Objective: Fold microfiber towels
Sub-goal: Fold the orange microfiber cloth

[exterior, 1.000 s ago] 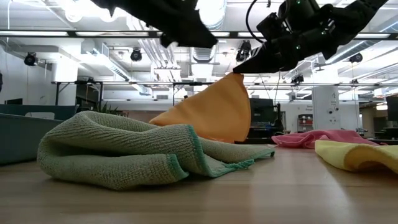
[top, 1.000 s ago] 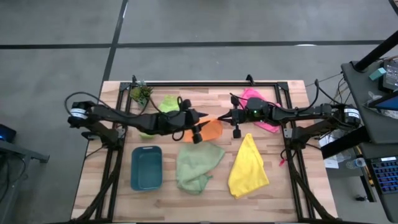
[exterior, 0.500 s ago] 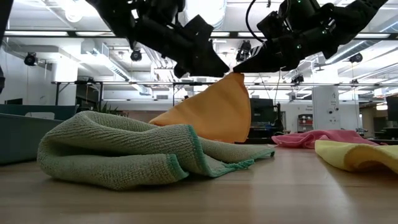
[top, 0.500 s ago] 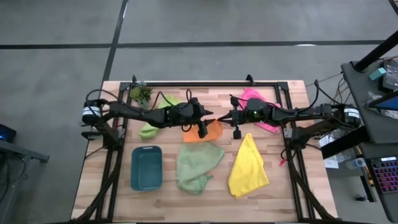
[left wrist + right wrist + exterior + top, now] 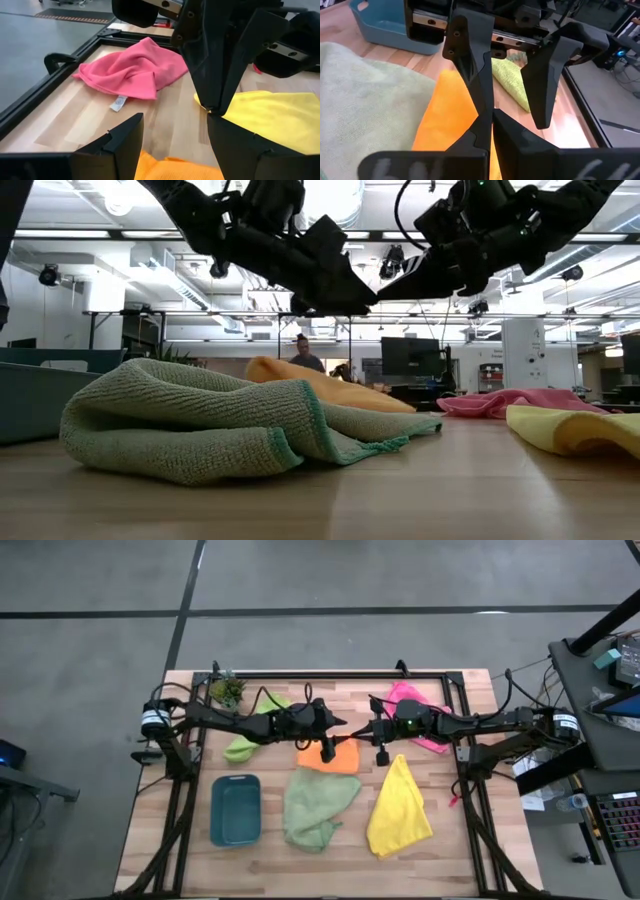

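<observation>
Now | left claw (image 5: 338,727) open above orange towel (image 5: 330,755) | right claw (image 5: 362,727) shut

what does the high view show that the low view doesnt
Only the high view shows the lime green towel and the whole spread of the table, with each arm traceable to its side.

Only the low view shows the room behind the table, with a person standing there.

Both show the orange towel, the sage green towel, the pink towel, the yellow towel, the teal tray, and the left gripper and right gripper meeting above the orange towel.
</observation>
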`<action>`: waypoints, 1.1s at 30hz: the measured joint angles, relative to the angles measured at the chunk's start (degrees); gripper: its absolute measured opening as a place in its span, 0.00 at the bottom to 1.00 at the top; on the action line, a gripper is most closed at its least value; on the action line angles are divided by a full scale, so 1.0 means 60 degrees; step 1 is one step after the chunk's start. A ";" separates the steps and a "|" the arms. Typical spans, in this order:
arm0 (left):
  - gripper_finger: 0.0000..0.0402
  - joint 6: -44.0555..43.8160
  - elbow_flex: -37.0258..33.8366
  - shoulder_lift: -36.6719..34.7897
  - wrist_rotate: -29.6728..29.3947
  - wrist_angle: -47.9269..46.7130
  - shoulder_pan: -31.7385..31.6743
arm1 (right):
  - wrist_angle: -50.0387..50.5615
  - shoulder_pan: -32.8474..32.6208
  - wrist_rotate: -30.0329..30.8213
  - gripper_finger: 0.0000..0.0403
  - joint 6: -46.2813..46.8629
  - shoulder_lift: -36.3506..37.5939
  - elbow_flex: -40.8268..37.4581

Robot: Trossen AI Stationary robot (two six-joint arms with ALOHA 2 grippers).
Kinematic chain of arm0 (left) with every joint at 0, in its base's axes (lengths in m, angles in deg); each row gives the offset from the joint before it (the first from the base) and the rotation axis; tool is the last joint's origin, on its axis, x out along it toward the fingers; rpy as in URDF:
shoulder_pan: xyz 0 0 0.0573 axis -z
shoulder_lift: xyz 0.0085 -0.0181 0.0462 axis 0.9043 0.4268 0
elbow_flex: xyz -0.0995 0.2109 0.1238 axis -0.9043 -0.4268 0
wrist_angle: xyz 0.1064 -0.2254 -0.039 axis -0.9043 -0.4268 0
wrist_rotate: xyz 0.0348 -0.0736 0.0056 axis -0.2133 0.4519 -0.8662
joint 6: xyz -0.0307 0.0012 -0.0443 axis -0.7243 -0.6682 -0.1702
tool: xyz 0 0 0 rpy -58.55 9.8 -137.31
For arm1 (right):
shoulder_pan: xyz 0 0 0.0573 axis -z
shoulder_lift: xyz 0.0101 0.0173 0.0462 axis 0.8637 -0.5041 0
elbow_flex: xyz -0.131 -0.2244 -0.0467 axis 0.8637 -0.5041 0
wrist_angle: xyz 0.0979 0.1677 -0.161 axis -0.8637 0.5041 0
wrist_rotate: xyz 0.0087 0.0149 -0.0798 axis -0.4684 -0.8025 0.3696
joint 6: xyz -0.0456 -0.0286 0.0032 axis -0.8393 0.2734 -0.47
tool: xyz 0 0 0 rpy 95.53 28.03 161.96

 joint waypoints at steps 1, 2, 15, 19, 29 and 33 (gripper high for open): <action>0.52 -0.0002 0.0000 0.0000 0.0010 -0.0012 0.0004 | 0.0034 0.0000 0.0001 0.02 -0.0018 0.0000 0.0000; 0.52 -0.0006 0.0000 0.0000 0.0031 -0.0031 0.0004 | 0.0099 0.0002 0.0017 0.02 -0.0076 0.0000 0.0000; 0.52 -0.1238 -0.0088 0.0026 0.0259 -0.4478 0.0204 | 0.0657 0.0243 0.0887 0.02 0.0264 -0.0004 0.0030; 0.52 -0.1436 -0.0123 0.0026 0.0223 -0.5684 0.0197 | 0.0760 0.0233 0.0823 0.02 0.0893 -0.0011 0.0155; 0.52 -0.1416 -0.0138 0.0026 0.0179 -0.6616 0.0386 | 0.2351 0.0229 0.0788 0.19 0.4362 -0.0242 0.0794; 0.52 -0.1256 -0.0149 0.0022 0.0175 -0.6612 0.0428 | 0.2273 0.0229 0.0790 0.31 0.5870 -0.0824 0.0750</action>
